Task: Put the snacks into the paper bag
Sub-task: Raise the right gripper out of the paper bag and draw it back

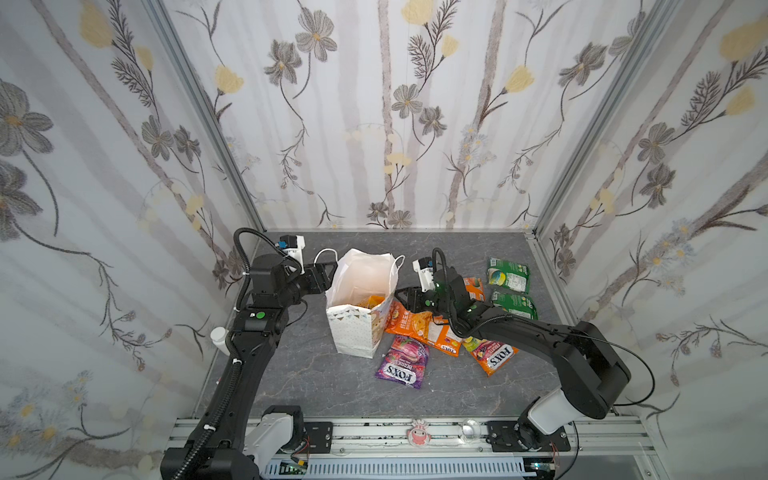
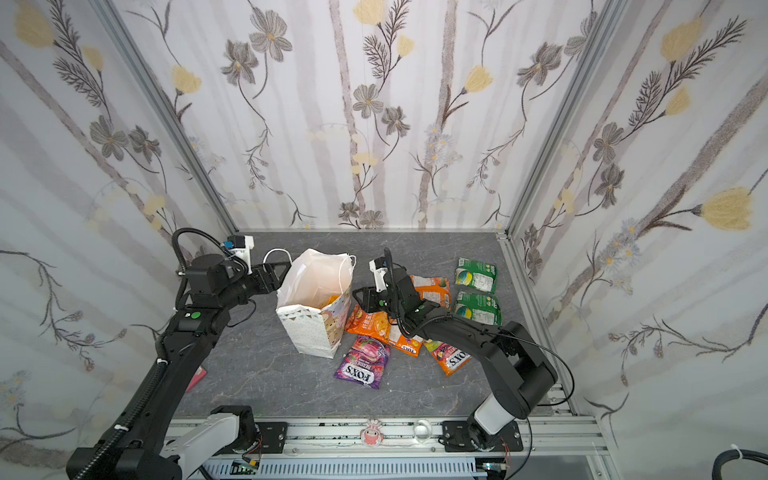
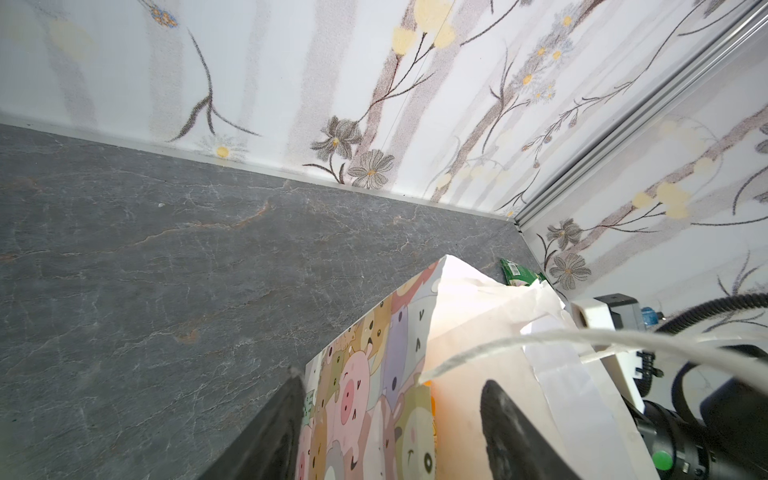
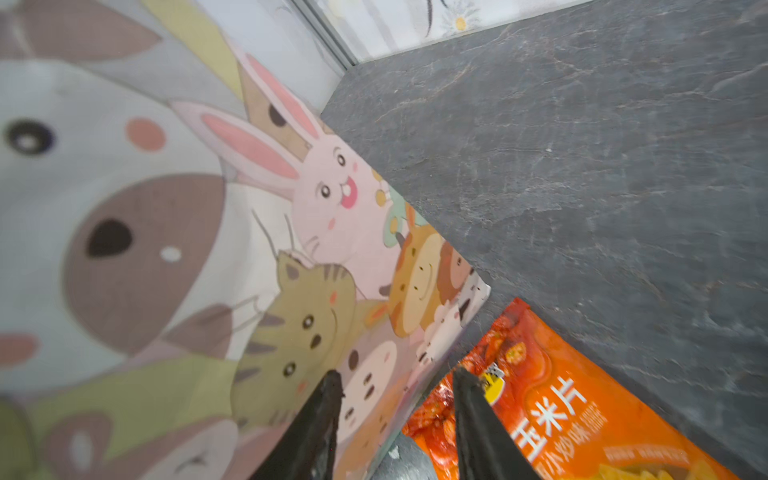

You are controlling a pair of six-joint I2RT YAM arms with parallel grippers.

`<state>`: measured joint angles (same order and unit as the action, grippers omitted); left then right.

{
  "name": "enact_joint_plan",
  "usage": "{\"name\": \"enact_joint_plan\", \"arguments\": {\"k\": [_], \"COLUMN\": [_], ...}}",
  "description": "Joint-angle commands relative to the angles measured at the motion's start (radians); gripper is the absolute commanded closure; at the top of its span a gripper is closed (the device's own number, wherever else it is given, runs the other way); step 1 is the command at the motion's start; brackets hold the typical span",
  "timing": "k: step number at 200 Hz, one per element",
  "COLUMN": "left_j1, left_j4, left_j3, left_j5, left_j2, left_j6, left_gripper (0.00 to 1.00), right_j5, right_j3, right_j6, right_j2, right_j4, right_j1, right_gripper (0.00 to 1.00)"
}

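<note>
The white paper bag (image 1: 353,332) (image 2: 307,332) stands open at the table's middle, with yellow-orange snacks (image 1: 370,301) inside. My left gripper (image 1: 328,272) (image 3: 390,376) is open astride the bag's left rim, one finger outside on the cartoon side (image 3: 374,374) and one inside. My right gripper (image 1: 399,297) (image 4: 395,372) is open and empty, low beside the bag's cartoon side (image 4: 291,249), over the corner of an orange packet (image 1: 415,326) (image 4: 561,399). On the table right of the bag lie a purple FOX'S bag (image 1: 402,362), an orange FOX'S bag (image 1: 494,353) and two green packets (image 1: 509,274) (image 1: 515,305).
Another orange packet (image 1: 476,286) lies partly under the right arm. A white bottle (image 1: 219,336) stands at the table's left edge behind the left arm. A metal rail (image 1: 374,436) with a clear cup (image 1: 471,430) runs along the front. Flowered walls close three sides.
</note>
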<state>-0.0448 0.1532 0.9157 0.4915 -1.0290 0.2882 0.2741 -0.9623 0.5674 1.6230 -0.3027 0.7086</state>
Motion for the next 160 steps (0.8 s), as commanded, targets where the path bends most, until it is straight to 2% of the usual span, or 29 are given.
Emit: {"name": "enact_joint_plan", "arguments": {"k": [1,115,160], "left_j1": [0.002,0.002,0.002], "left_j4": [-0.041,-0.043,-0.047], "left_j3": [-0.004,-0.005,-0.009], "left_j5": [0.010,0.012,0.002], "left_j2": [0.012,0.027,0.037], "left_j6": [0.002,0.003,0.002], "left_gripper": [0.33,0.33,0.33], "right_j5": [0.075,0.187,0.152], "right_j3": [-0.055,-0.384,-0.400], "right_j6": [-0.006,-0.018,-0.056], "right_j2": [0.057,0.312,0.285], "right_j4": [-0.037,-0.006,0.042], "right_j1": [0.003,0.005,-0.006], "right_gripper": [0.57,0.60,0.59]}}
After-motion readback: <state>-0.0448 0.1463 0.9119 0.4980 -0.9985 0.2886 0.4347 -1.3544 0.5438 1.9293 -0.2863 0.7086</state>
